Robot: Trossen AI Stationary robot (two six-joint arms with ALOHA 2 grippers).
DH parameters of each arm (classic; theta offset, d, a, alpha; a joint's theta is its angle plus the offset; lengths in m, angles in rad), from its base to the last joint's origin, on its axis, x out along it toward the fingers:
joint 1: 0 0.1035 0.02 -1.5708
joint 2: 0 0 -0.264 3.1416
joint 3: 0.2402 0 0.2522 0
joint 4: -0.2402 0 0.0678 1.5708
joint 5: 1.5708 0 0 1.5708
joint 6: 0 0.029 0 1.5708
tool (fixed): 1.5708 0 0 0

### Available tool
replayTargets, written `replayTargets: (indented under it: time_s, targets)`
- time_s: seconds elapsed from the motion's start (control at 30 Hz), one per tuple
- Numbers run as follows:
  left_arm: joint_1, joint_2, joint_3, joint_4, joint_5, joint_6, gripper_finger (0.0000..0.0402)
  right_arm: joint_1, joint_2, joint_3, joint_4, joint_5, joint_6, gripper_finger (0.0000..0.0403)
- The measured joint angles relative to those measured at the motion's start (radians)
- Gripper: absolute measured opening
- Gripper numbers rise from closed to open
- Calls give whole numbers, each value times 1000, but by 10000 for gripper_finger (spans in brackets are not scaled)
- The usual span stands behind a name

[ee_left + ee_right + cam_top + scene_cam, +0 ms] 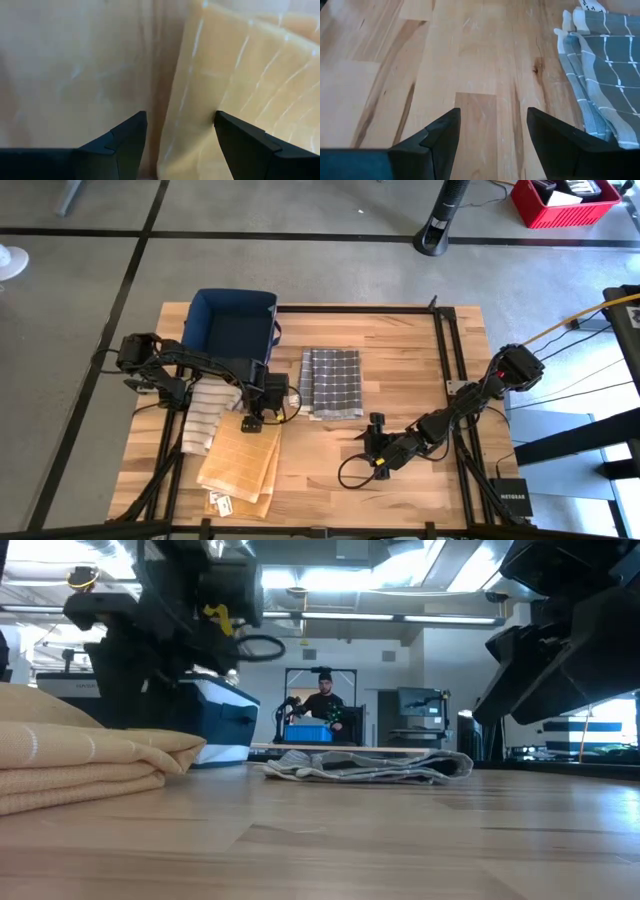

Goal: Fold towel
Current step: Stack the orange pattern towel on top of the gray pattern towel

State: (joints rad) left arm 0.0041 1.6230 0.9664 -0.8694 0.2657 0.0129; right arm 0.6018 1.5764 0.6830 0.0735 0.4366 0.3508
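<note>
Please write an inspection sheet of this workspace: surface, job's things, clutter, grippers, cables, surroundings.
Surface: wooden table, bare wood in front of the right arm.
Job's things: tan towel, folded, at the front left; grey checked towel, folded, at the middle; striped towel under the left arm.
Clutter: blue bin at the back left; small tags by the tan towel's front edge.
Grippers: left gripper open, at the tan towel's back edge; right gripper open, over bare wood, beside the grey checked towel.
Cables: black cable looped in the air at the right gripper.
Surroundings: person in the room behind; red crate on the floor.
</note>
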Motion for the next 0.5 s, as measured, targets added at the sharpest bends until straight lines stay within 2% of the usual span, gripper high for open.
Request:
replayTargets:
  time_s: [0.1,0.3,0.4,0.5]
  targets:
    - [3,15,-13,20,57,15,226,0,0,0,2,0,0,232]
    - [0,68,-13,48,101,1,215,0,0,0,7,17,2,232]
    - [1,83,-13,48,155,-24,177,0,0,0,8,18,8,232]
    - [0,83,-7,35,199,-56,122,0,0,0,12,24,8,232]
